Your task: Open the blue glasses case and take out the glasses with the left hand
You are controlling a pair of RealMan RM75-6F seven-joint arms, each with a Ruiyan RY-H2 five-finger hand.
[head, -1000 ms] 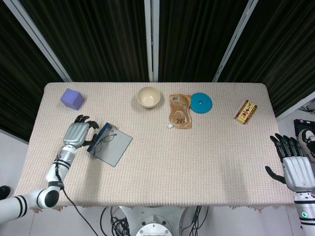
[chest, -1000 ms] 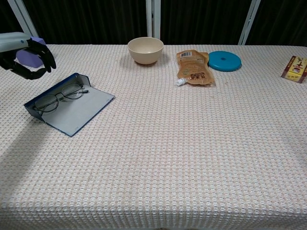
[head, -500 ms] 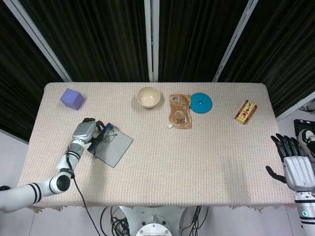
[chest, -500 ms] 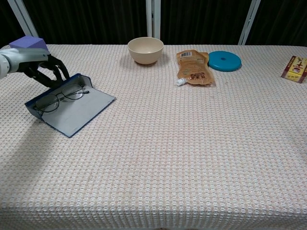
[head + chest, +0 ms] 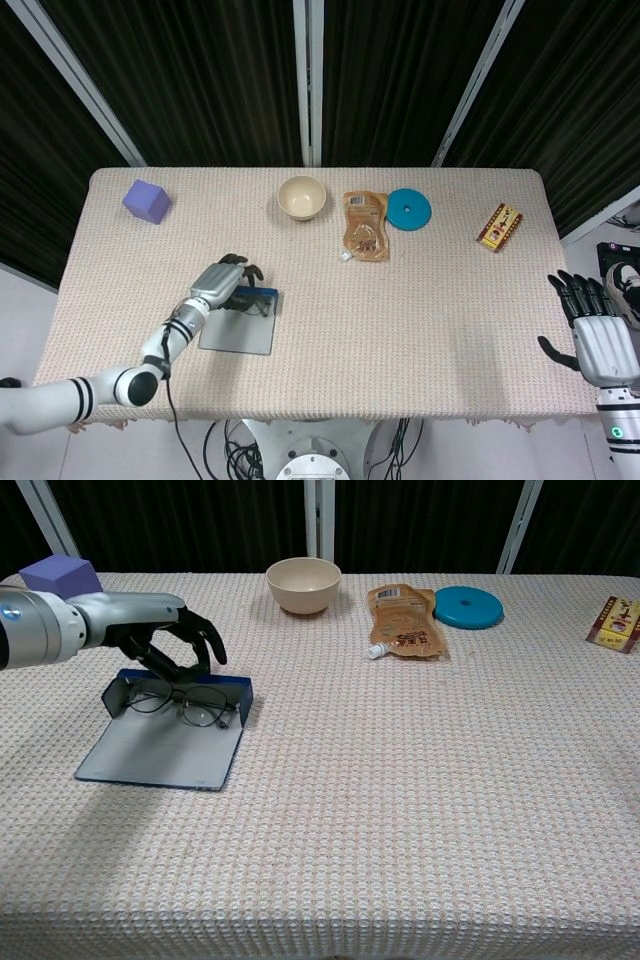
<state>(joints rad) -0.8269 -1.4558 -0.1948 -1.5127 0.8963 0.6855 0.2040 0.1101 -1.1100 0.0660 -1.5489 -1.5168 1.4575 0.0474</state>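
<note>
The blue glasses case (image 5: 236,332) (image 5: 158,752) lies open on the table's left half, its grey lid flat toward the front edge. Thin-framed glasses (image 5: 186,703) (image 5: 252,304) rest in its tray. My left hand (image 5: 228,280) (image 5: 172,638) hovers at the back wall of the tray, fingers curled down and apart, touching the case rim just behind the glasses; nothing is held between them. My right hand (image 5: 598,338) hangs off the table's right front corner, fingers spread and empty; it shows only in the head view.
A purple cube (image 5: 147,200) (image 5: 60,575) sits at the back left. Along the back stand a cream bowl (image 5: 302,197) (image 5: 303,584), a brown pouch (image 5: 365,225) (image 5: 404,621), a teal disc (image 5: 408,209) (image 5: 468,607) and a snack box (image 5: 499,226) (image 5: 620,623).
My left hand swept to the right and toward the table's middle; the open case slid and turned with it, its lid now pointing at the front edge. The right hand stayed put.
</note>
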